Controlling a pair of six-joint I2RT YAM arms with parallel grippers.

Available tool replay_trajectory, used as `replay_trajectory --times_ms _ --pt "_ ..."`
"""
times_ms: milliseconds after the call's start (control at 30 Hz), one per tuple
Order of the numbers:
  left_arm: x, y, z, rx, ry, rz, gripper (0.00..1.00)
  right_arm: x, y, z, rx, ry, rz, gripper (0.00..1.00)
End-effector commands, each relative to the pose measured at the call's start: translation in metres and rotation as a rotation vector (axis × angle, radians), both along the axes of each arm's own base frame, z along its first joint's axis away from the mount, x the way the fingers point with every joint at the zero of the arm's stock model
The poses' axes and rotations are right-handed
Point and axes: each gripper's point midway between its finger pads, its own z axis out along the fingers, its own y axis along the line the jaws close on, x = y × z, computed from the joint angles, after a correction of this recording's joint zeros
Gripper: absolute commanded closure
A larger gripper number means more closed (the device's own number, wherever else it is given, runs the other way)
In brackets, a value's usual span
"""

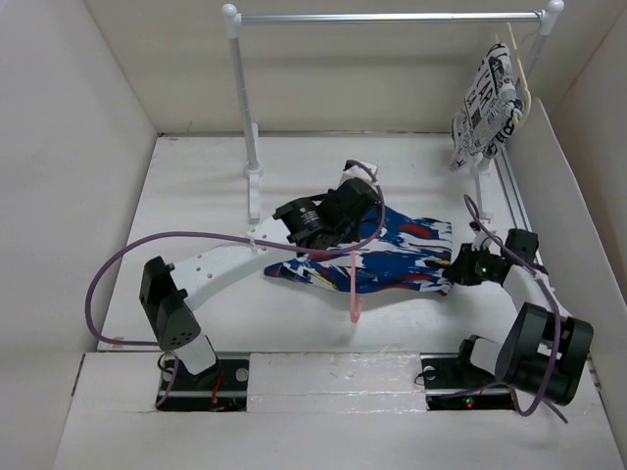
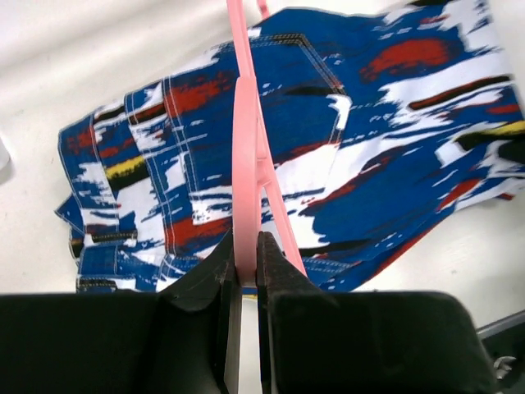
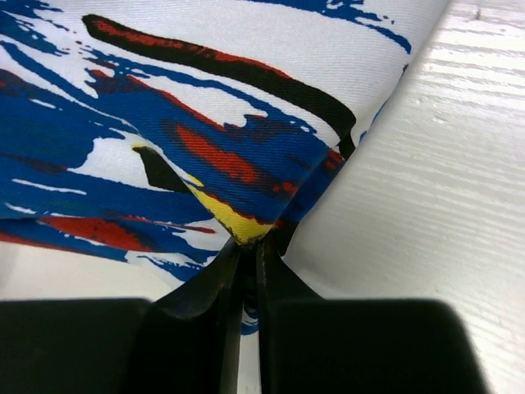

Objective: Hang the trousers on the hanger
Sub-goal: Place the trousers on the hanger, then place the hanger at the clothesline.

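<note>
The trousers (image 1: 392,245) lie flat and crumpled in the middle of the white table (image 1: 196,196). They are soft woven cloth, bright blue with ragged brush-like streaks of white, red, black and yellow. In the left wrist view the trousers (image 2: 394,98) show white stitched seams, a patch pocket and belt loops at the bunched waist end.

The hanger (image 1: 352,289) is thin, smooth pink plastic. From above, one slim bar runs from over the middle of the cloth towards the arm bases and ends in a small curl. The left gripper (image 2: 246,263) is clamped on the hanger (image 2: 246,164), its black fingers (image 2: 209,275) pressed against both flat faces of the plastic, which is seen edge-on and rises over the trousers. Whether the hanger touches the cloth below cannot be told.

The right gripper (image 3: 248,263) is pinched tight on the right end of the trousers (image 3: 205,123), at a folded yellow and red corner where the twill weave shows. The board beside it has a fine ridged grain.

At the back stands a white rail (image 1: 392,17) on posts. At its right end a white garment (image 1: 487,103) with black newsprint hangs from a cream hanger (image 1: 529,73). A purple cable (image 1: 108,274) loops off the left arm.
</note>
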Motion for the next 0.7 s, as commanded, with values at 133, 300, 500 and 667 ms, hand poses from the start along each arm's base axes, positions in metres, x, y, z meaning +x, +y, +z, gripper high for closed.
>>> replay_trajectory --times_ms 133,300,500,667 --pt "0.014 -0.002 0.073 -0.039 -0.152 0.081 1.00 0.009 -0.005 0.051 -0.087 -0.114 -0.011 0.53" --pt "0.013 -0.010 0.116 -0.136 -0.184 0.059 1.00 0.022 0.016 0.132 -0.122 -0.259 0.025 0.37" --pt "0.015 -0.012 0.171 -0.232 -0.254 0.053 1.00 0.028 0.080 0.251 -0.027 -0.524 0.170 0.35" --pt "0.018 -0.020 0.188 -0.309 -0.288 0.054 1.00 0.009 0.160 0.303 0.285 -0.640 0.305 0.30"
